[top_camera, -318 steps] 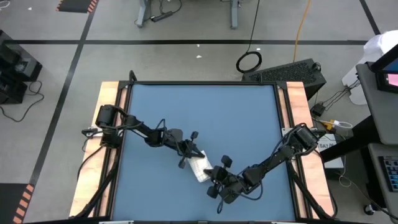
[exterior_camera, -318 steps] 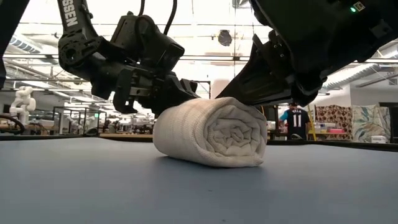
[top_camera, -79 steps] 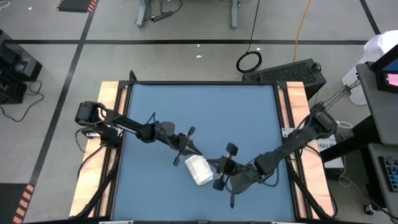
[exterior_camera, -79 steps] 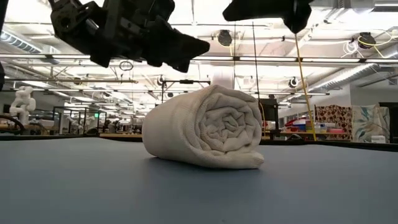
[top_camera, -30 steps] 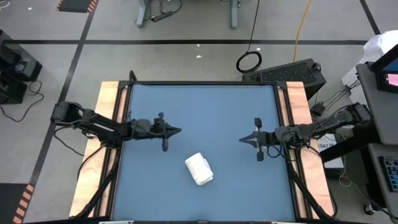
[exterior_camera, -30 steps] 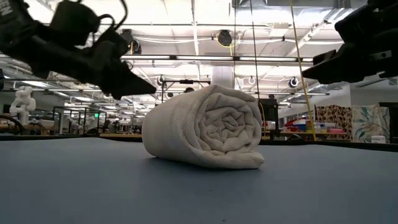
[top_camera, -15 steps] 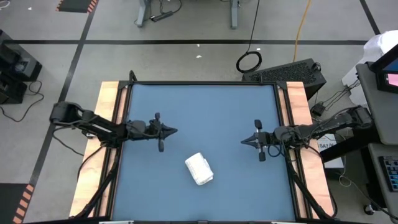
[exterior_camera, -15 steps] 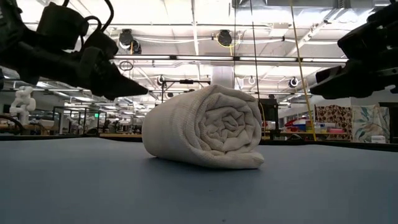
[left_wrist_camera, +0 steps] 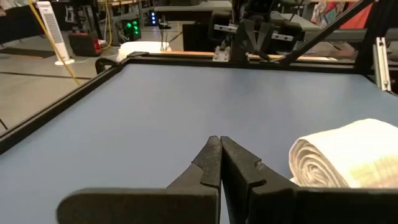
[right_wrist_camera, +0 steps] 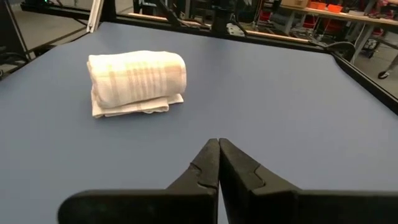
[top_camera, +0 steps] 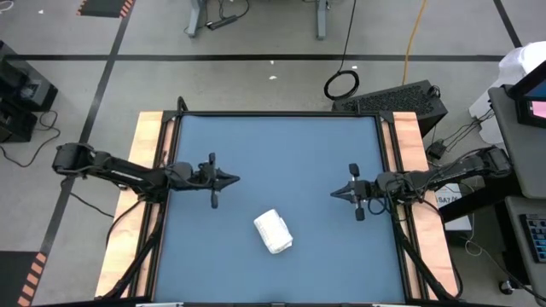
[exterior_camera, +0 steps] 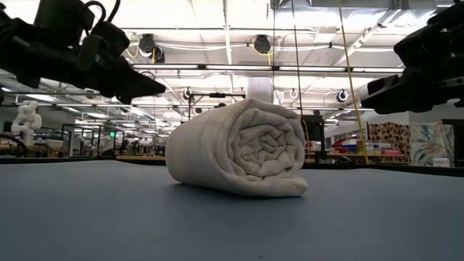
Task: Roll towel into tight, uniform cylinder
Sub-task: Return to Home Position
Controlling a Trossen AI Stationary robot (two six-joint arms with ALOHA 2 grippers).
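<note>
The towel is white and rolled into a short thick cylinder. It lies on its side on the blue table, near the middle of the near half, its spiral end facing the low view. The roll also shows in the left wrist view and the right wrist view. My left gripper hovers shut above the table's left side, pointing toward the right. My right gripper hovers shut over the right side, pointing toward the left. Neither touches the towel.
Wooden strips run along the table's left edge and right edge. A black case and a coiled cable lie on the floor beyond the far edge. Bare blue surface surrounds the roll on all sides.
My left gripper has drawn back a little toward the table's left edge, still shut. My right gripper has moved up and out toward the table's right edge. The towel roll has not moved.
</note>
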